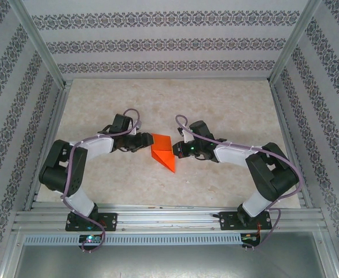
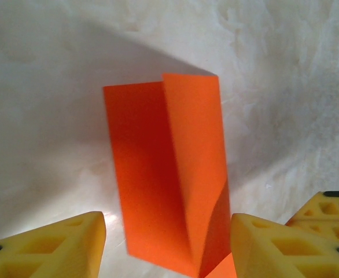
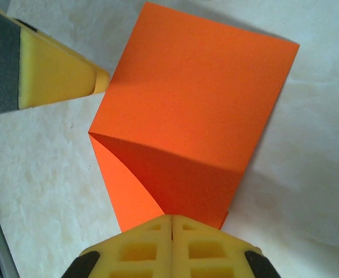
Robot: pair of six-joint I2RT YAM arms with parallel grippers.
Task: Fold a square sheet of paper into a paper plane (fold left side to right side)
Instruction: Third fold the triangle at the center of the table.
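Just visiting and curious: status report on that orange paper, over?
Left gripper open beside the square sheet of paper. Right gripper shut on its edge, flap lifted mid-fold. Nothing in the way.

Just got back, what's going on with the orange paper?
The right claw is shut, pinching an edge of the partly folded orange sheet. The left claw stands open on the opposite side, straddling the sheet's end without gripping it. The fold is raised, not pressed flat.
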